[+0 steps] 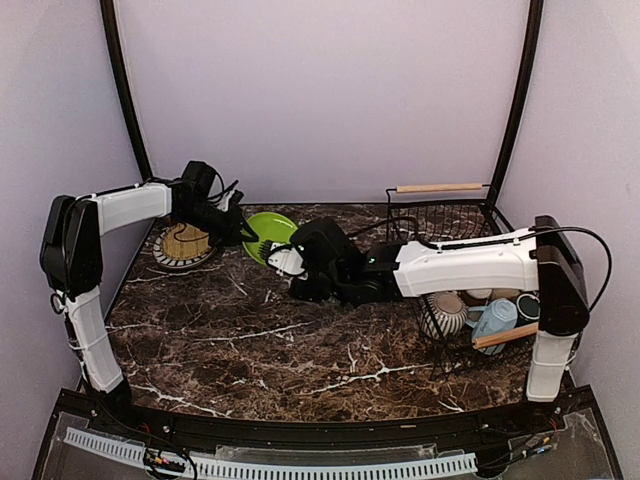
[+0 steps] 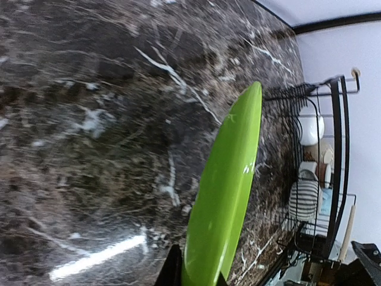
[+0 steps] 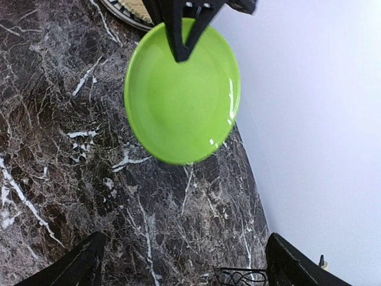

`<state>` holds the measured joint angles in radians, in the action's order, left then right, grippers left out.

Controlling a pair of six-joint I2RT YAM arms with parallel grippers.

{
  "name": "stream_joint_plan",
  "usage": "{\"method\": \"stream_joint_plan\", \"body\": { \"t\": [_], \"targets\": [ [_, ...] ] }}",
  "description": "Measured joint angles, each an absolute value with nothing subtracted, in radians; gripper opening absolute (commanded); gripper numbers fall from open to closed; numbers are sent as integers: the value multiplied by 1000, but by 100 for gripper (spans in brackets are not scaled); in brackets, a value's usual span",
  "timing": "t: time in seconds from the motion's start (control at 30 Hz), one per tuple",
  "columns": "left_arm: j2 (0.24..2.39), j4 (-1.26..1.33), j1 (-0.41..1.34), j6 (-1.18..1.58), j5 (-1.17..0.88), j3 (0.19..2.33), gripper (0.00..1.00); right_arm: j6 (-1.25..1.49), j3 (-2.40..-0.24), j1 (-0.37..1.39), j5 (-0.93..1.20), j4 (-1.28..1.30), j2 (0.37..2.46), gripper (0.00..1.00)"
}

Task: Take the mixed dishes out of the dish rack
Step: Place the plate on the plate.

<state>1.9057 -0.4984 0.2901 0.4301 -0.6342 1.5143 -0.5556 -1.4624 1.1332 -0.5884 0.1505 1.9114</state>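
Lime-green plate (image 3: pixel 181 89) is hanging on edge over the marble table (image 1: pixel 250 340), btwn the arms, well apart from the dish rack (image 1: pixel 440 215). L gripper (image 1: pixel 245 232) is clamping its rim; R gripper (image 3: pixel 186 236) is standing wide apart, empty. I'm judging it light, stiff, glazed, so slippery and chip-prone; I'm rating the rim the best pinch pt.

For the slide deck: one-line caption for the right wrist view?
Right wrist view: lime-green plate pinched at its rim by left fingers over marble table; right fingers open.
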Motion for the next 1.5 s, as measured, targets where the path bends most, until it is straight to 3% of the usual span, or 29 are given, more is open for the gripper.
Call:
{"method": "stream_joint_plan", "body": {
  "t": [0.57,0.93,1.23,1.5],
  "targets": [
    [1896,-502,-162,449,-485,1494,1,-387,-1406,1034,-579,127,1748,99],
    [1906,-452,-242,498,-519,1467,3,-101,-1399,862,-408,194,1649,99],
    [1982,-416,-248,523,-582,1466,17,173,-1324,662,-141,245,1545,99],
    [1987,-429,-239,511,-558,1467,48,273,-1328,611,-101,374,1510,99]
  ]
}}
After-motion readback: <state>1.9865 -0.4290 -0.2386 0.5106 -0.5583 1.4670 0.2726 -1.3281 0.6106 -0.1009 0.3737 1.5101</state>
